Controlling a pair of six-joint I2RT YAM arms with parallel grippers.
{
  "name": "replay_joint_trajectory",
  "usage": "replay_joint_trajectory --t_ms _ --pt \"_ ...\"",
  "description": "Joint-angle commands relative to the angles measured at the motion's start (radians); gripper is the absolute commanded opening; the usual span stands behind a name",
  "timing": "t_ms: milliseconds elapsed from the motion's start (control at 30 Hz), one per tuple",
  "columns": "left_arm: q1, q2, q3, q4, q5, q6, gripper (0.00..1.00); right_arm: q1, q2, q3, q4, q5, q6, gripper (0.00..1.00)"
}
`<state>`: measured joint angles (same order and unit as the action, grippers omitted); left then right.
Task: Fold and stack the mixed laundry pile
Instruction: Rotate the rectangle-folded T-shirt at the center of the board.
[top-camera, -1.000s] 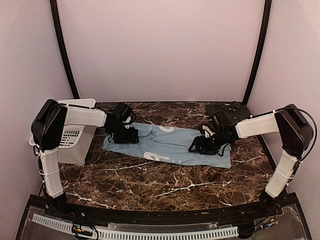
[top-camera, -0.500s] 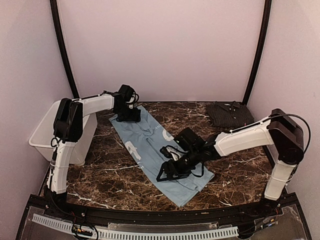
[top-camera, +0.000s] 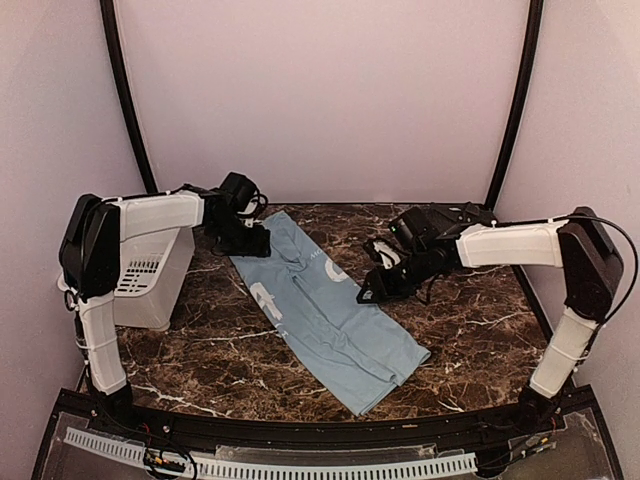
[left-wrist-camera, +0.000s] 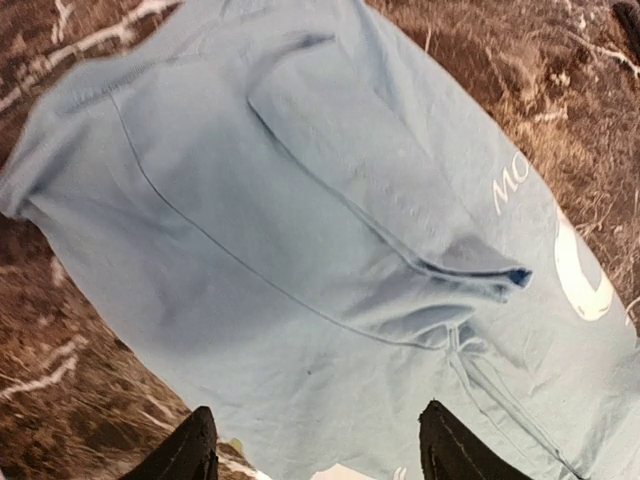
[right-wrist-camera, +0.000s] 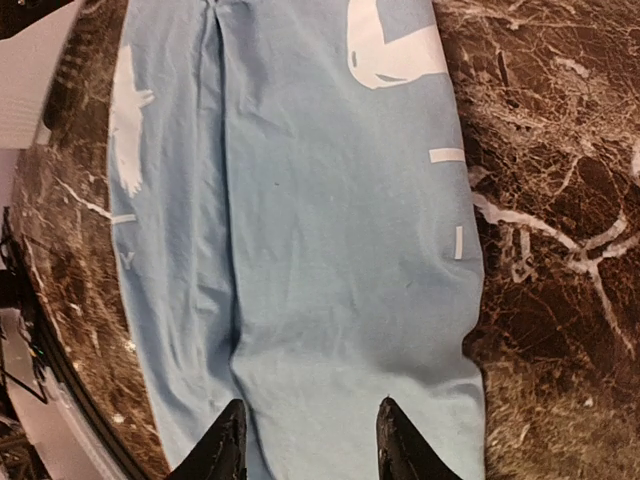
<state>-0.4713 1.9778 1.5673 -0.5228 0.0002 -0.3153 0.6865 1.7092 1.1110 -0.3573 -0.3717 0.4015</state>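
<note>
The light blue T-shirt (top-camera: 330, 310) lies folded into a long strip, running diagonally from back left to front right on the marble table. My left gripper (top-camera: 252, 240) hovers at its far end, open, with the shirt's sleeve and collar area (left-wrist-camera: 300, 200) below its fingertips (left-wrist-camera: 195, 450). My right gripper (top-camera: 372, 292) hangs open just right of the strip's middle. In its wrist view it looks down on the smooth printed cloth (right-wrist-camera: 330, 250) and grips nothing. The black pinstriped shirt (top-camera: 470, 216) lies at the back right, partly hidden behind my right arm.
A white plastic bin (top-camera: 150, 285) stands at the table's left edge beside my left arm. Bare marble (top-camera: 230, 350) shows in front of and to the left of the shirt, and more (top-camera: 480, 320) to its right.
The T-shirt went from lying crosswise to lying diagonally. My right gripper then left its near end and drew back right, jaws narrower. My left gripper has shifted slightly at the far end.
</note>
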Motion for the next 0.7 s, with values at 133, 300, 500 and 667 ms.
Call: replay_joint_trajectory --t_ms 133,300,500,667 --pt "-0.026 0.039 -0.137 0.062 -0.005 -0.061 0.58 0.002 0.153 0.005 0.012 -0.022 -0.090 0.30" --pt "-0.025 0.154 -0.032 0.034 -0.040 -0.019 0.53 0.029 0.146 -0.079 0.056 -0.057 -0.037 0.25" --pt "-0.024 0.343 0.220 -0.024 0.015 0.048 0.48 0.174 0.156 -0.146 0.170 -0.127 0.131 0.24" --pt "-0.026 0.491 0.494 -0.068 0.113 0.112 0.48 0.318 0.212 -0.031 0.212 -0.164 0.221 0.26"
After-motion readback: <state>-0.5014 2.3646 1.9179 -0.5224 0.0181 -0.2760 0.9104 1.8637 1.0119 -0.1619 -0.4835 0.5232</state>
